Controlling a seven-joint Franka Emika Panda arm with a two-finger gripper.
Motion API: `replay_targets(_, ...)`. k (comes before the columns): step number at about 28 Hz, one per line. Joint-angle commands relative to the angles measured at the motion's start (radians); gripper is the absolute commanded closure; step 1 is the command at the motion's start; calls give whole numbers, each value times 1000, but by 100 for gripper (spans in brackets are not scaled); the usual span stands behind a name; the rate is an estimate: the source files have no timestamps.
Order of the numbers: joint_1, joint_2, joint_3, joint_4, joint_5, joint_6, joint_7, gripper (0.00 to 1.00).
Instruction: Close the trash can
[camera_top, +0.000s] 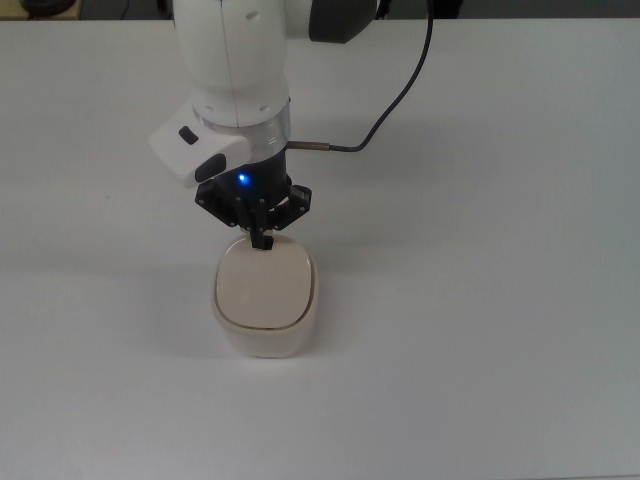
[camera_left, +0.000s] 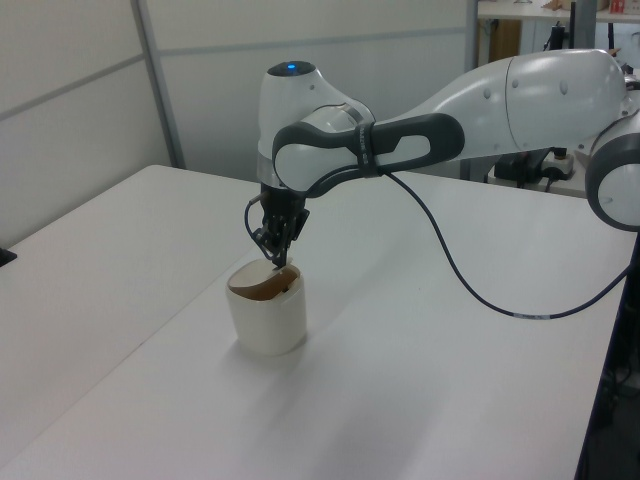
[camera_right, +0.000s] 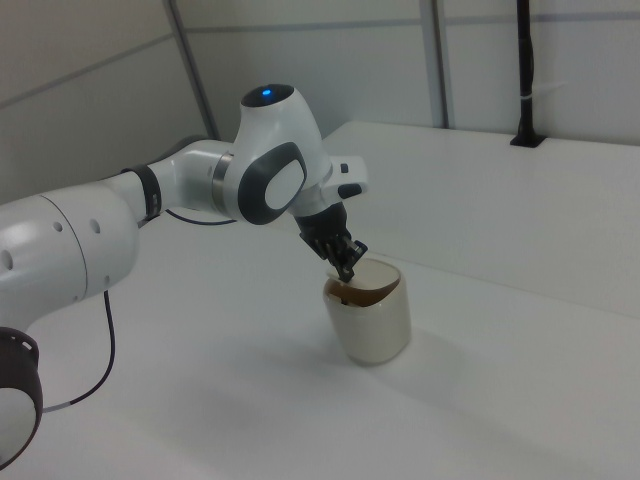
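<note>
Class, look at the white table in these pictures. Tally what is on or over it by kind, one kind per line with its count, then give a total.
Trash can, cream-beige: 1
Robot arm with its gripper: 1
Dark cable running from the arm: 1
Black post at the table's edge: 1
Total: 4

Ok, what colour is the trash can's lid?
Cream-beige, matching the trash can body; the top view shows the lid best.
</note>
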Motion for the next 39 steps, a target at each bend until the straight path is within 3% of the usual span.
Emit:
replay_targets(1,6,-10,-7,-26,-21,-18,-20,100)
replay_targets(23,23,54,-2,-53,-45,-11,-21,100)
replay_targets(30,12,33,-14,3,-30,-18,-29,100)
replay_targets(39,6,-27,-16,5,-30,-39,-29,95)
